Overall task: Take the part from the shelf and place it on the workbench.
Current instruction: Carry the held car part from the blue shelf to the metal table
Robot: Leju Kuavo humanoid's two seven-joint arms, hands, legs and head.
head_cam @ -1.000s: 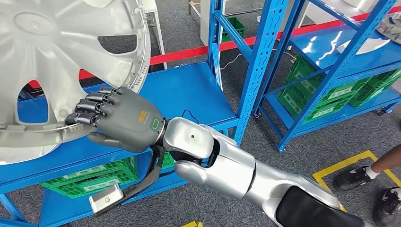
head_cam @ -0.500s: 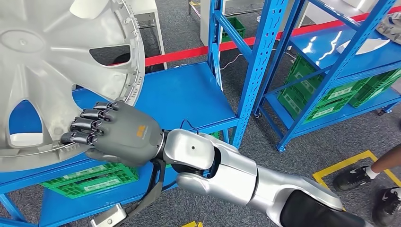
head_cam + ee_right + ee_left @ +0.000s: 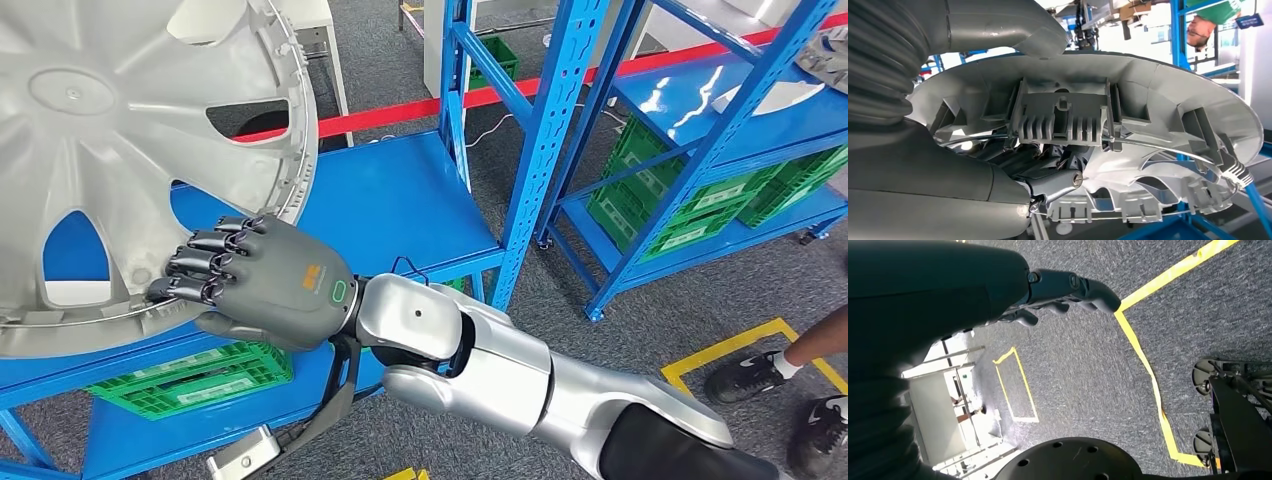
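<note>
My right hand (image 3: 262, 283) is gripping the lower rim of a large silver wheel cover (image 3: 120, 150), dark fingers (image 3: 205, 262) curling over the edge while the thumb is pressing from underneath, as I am reaching across from the right. The wheel cover is sitting tilted at the left of the scene, above the blue shelf (image 3: 390, 205), its spoked face turned toward me and its near edge hanging over the shelf's front lip. From my right wrist, the same wheel cover (image 3: 1128, 150) is showing its ribbed grey underside and a thin wire ring, with my fingers (image 3: 1048, 165) tucked in against the rim and the grey thumb (image 3: 998, 25) lying over the outer face. My silver right forearm (image 3: 500, 370) is stretching from the near right toward the shelf. Green crates (image 3: 190, 375) are resting on the lower level beneath the wheel cover, and more green crates (image 3: 690, 195) are filling a second blue rack (image 3: 720, 110) at the far right. A red barrier tape is stretched above the grey floor behind the shelves, and a person's dark shoes (image 3: 790, 400) are standing beside yellow floor tape (image 3: 720, 350) at the near right. My left hand (image 3: 1058, 295) is hanging over grey carpet crossed by yellow tape (image 3: 1143, 355), its fingers curled inward and holding nothing.
</note>
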